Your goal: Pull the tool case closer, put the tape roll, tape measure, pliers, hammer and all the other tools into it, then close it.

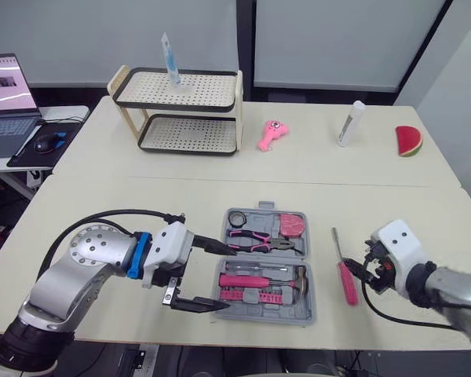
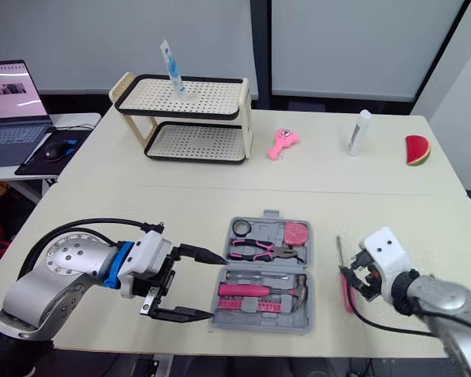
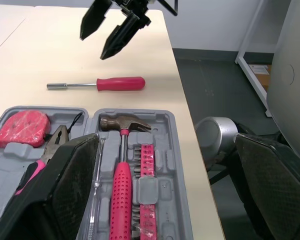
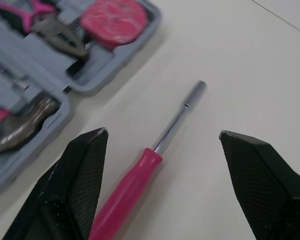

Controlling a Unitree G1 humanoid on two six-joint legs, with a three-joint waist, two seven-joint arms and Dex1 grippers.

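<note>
Tool case [image 3: 176, 170] lies open at lower centre of my head view, with tape roll [image 1: 237, 217], pliers [image 1: 255, 239], tape measure [image 1: 291, 225] and hammer [image 3: 122, 175] in it. A pink screwdriver [image 1: 346, 279] lies on the tabletop [image 1: 180, 196] just right of it. My left tool [image 1: 231, 278] gapes wide at the case's left edge, empty. My right tool [image 4: 162, 132], lower right, is open above the screwdriver, gripping nothing.

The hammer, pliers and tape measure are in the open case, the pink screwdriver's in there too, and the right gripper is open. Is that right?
Not quite: the pink screwdriver lies on the table right of the tool case, as the left eye view shows. The hammer, pliers and tape measure are inside, and the right gripper is open.
</note>
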